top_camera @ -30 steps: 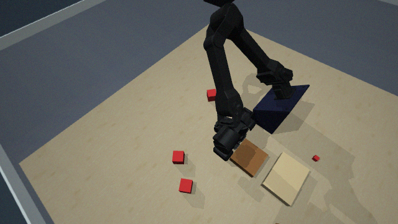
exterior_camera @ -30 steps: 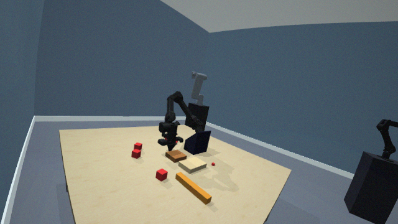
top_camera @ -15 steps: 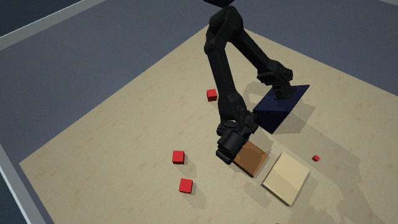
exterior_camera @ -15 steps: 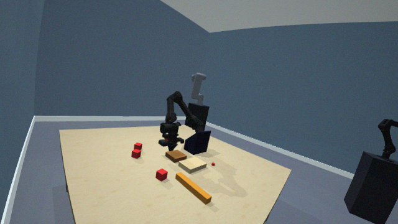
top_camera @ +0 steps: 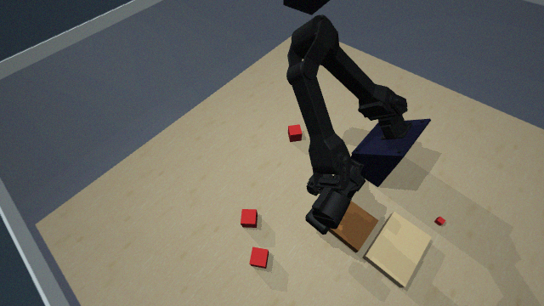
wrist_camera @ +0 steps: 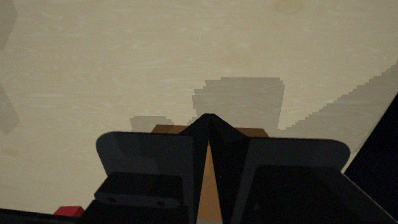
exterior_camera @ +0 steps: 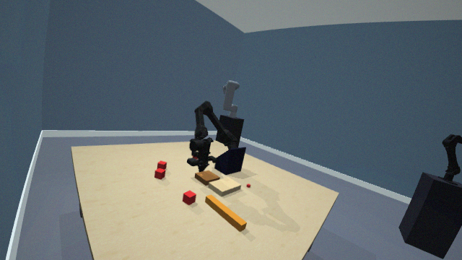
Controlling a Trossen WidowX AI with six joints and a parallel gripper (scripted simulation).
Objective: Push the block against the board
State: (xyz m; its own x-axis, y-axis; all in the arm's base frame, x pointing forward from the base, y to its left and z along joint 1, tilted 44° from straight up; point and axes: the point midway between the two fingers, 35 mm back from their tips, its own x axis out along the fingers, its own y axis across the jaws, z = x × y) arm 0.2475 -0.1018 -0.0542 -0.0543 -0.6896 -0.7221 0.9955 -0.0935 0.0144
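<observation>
My hand (top_camera: 333,208) (exterior_camera: 202,169) (wrist_camera: 208,118) is clenched on nothing, close by the brown block (top_camera: 357,227) (exterior_camera: 207,177) (wrist_camera: 209,185). Beyond that block from my hand, the pale board (top_camera: 399,251) (exterior_camera: 224,186) (wrist_camera: 209,222) lies a narrow gap away.

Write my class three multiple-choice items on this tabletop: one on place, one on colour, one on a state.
1. Which thing lies closest to the flat brown wooden block?
A) Flat cream slab
B) Blue wedge
C) Tiny red cube

2. What colour is the long, narrow bar?
A) Green
B) Orange
C) White

3. How is the black gripper?
A) Wide open
B) Shut on a red cube
C) Shut, holding nothing

1: A, only a narrow gap separates them in the top view.
2: B, the exterior view shows it.
3: C, the fingertips meet in the wrist view.
</observation>
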